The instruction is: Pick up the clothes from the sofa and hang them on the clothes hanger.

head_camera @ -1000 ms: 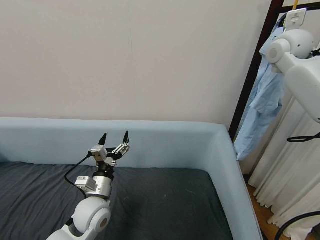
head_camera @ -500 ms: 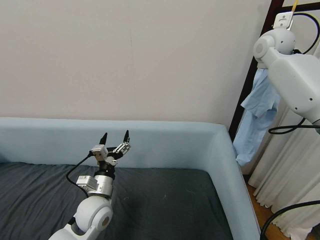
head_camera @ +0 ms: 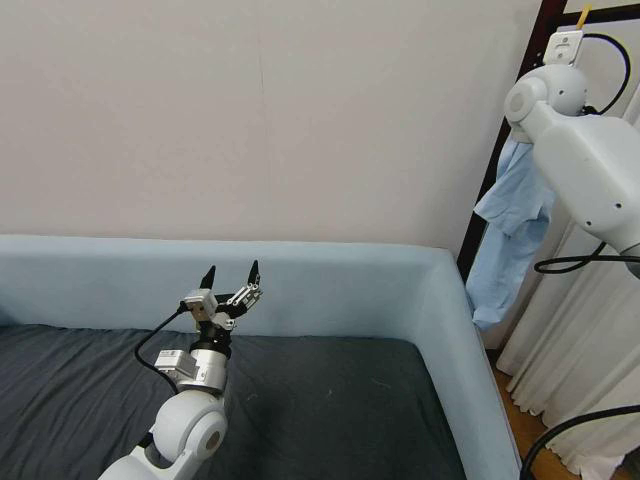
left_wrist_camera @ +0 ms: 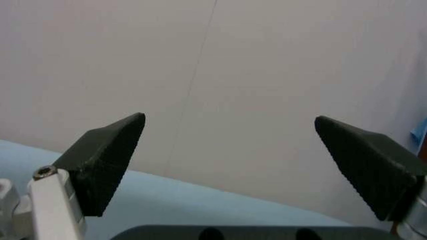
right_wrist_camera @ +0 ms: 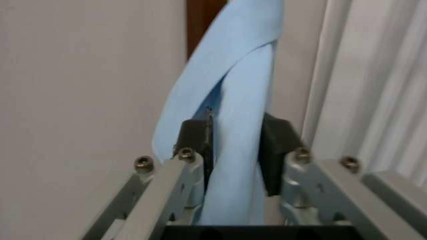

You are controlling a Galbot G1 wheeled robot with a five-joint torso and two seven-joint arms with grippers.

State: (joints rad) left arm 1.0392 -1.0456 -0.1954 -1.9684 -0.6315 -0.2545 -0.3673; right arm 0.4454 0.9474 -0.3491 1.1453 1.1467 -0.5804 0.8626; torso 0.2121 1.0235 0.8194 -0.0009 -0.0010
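Note:
A light blue shirt [head_camera: 510,225] hangs from the rack at the upper right, beside a dark wooden post [head_camera: 497,160]. In the right wrist view my right gripper [right_wrist_camera: 235,150] is opening on a fold of this shirt [right_wrist_camera: 240,90], the cloth still between both black pads [right_wrist_camera: 195,142]. My left gripper [head_camera: 231,278] stands open and empty, pointing up over the sofa's seat [head_camera: 330,410]; the left wrist view has its fingers [left_wrist_camera: 107,155] wide apart against the wall.
The sofa has a pale blue back and arm [head_camera: 440,300] and a dark grey cushion. White curtains [head_camera: 575,350] hang at the right, behind the shirt. A plain wall [head_camera: 260,120] stands behind the sofa.
My right arm has swung left and a little down, pulling the blue shirt toward the dark post. The left arm has not moved.

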